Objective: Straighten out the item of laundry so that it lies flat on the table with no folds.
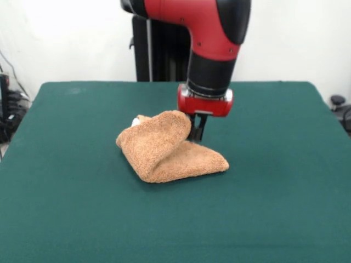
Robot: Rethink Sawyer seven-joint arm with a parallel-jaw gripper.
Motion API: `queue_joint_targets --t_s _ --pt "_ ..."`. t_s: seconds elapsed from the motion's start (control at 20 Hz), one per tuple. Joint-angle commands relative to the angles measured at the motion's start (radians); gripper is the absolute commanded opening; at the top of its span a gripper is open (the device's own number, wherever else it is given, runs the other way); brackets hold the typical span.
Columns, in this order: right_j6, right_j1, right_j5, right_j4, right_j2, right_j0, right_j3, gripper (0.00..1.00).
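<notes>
Down at the fingers, two dark prongs drop out of the red wrist block and they're pinched tight on the top fold of the towel, right at the cloth's upper right edge. The tips sit close together with terry cloth caught between them, so that's a firm grip on the fabric, not a hover. From that pinch point the towel rises into a rounded hump, pulled up off the surface on its right side and draping away to the left. Below the hump a flatter layer spreads out toward the lower right, ending in a blunt corner that lies on the felt. So the cloth is doubled over on itself, folded, with a deep crease running between the raised part and the flat part. A small white label peeks out at the towel's upper left edge, just behind the hump. Above the fingers, the red collar of the wrist leads into a black cuff and then the big red elbow of the arm, coming down from the top. The whole bundle sits around the middle of the dark green counter, a touch left of centre, with green felt all round it
</notes>
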Motion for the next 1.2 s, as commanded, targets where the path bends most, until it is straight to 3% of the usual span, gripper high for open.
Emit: queue_joint_targets --t_s 0.05,0.25,0.9,1.2 --pt "0.279 0.106 -0.084 0.085 0.039 0.046 -0.042 0.00" --pt "0.245 0.116 -0.069 0.092 0.047 0.031 -0.065 0.00" --pt "0.144 -0.029 0.124 0.060 0.050 -0.049 -0.050 0.00" --pt "0.178 -0.072 0.176 0.066 0.026 -0.020 -0.036 0.00"
